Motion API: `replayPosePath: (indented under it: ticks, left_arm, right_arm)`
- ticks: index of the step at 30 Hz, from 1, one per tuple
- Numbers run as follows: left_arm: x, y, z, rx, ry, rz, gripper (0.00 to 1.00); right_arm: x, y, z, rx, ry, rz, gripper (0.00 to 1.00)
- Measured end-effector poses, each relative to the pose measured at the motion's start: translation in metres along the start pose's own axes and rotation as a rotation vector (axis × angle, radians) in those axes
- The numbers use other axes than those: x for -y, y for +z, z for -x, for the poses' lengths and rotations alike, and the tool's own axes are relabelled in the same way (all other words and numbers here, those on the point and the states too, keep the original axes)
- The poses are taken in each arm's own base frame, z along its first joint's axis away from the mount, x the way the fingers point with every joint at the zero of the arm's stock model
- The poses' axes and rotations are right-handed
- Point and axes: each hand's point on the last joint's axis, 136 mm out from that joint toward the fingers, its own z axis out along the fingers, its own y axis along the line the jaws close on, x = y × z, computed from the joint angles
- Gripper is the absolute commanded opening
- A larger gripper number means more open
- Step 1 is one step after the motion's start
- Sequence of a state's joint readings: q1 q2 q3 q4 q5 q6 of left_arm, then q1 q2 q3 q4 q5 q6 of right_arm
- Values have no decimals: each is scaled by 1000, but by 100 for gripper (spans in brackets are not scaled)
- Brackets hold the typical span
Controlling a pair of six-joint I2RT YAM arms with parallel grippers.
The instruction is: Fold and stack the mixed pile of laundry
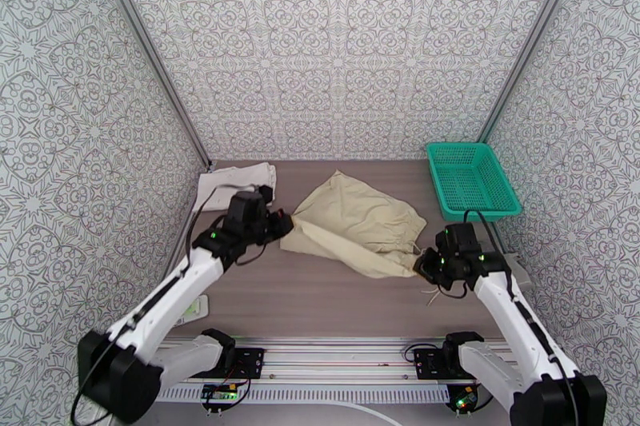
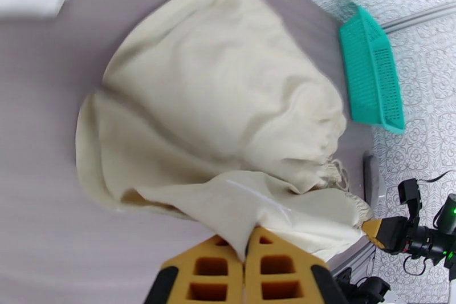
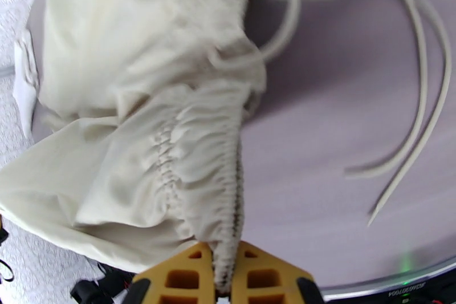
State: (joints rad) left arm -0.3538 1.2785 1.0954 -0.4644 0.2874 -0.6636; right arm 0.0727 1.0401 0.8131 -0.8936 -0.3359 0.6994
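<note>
**A:** So, where do things stand?

**B:** The beige garment (image 1: 352, 221) lies across the middle of the bench (image 1: 320, 300), strung between the two arms. The left gripper (image 2: 246, 248) is clamped on a thin fold of its cloth. The right gripper (image 3: 225, 276) is closed on the gathered elastic waistband (image 3: 228, 197). The white T-shirt (image 1: 236, 177) sits bunched at the far left corner, and the teal basket (image 1: 472, 180) is in the far right corner.

**A:** What worries you?

**B:** Mostly the right-hand grip. It pinches just the narrow edge of the elastic, so I'd expect that edge to slide out if the arms draw apart too hard. The left one may have caught only one layer, which would leave the fold lopsided.

**A:** Anything else?

**B:** The drawstring (image 3: 365, 172) trails loose over the bench. It could be trapped inside the fold or dragged under the cloth. The left arm also works close to the T-shirt, so a sweep toward that corner might rumple it.

**A:** Any brand or label?

**B:** None that I can read on either garment. There is small print on a dark strip at the bench's near edge, in the right wrist view, but it is too blurred to make out.
</note>
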Motion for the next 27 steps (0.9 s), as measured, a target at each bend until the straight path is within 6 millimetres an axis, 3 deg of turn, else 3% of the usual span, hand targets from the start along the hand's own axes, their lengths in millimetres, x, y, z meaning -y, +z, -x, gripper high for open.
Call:
replayPosePath:
  ticks: [6, 9, 18, 27]
  left_arm:
    - [38, 37, 73, 50, 112, -83, 0]
    - [47, 62, 97, 56, 140, -115, 0]
    - [26, 139, 127, 34, 141, -131, 0]
    - [13, 210, 147, 53, 156, -171, 0]
  right_arm:
    - [-21, -8, 43, 75, 15, 16, 0]
    - [-27, -7, 65, 99, 28, 21, 0]
    - [-34, 9, 117, 131, 51, 10, 0]
    - [-27, 41, 149, 115, 84, -16, 0]
